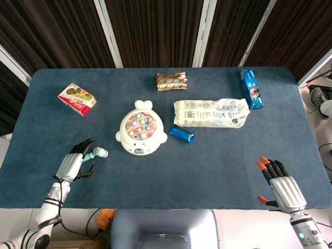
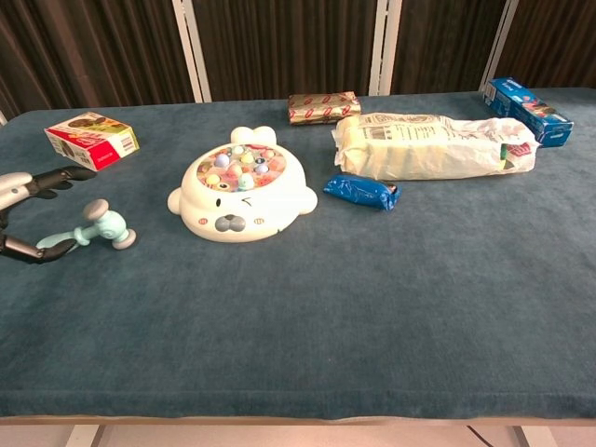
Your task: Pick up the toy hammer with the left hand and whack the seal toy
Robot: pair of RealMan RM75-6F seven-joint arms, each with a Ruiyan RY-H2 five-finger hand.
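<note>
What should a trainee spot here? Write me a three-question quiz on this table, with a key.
1. True or false: in the head view, the toy hammer lies to the left of the seal toy.
2. Where is the left hand?
A. At the hammer's handle, fingers spread
B. Resting on the seal toy
C. At the red-and-white box
3. Short answer: what colour is the small packet lying closest to the seal toy?

Key: 1 true; 2 A; 3 blue.
</note>
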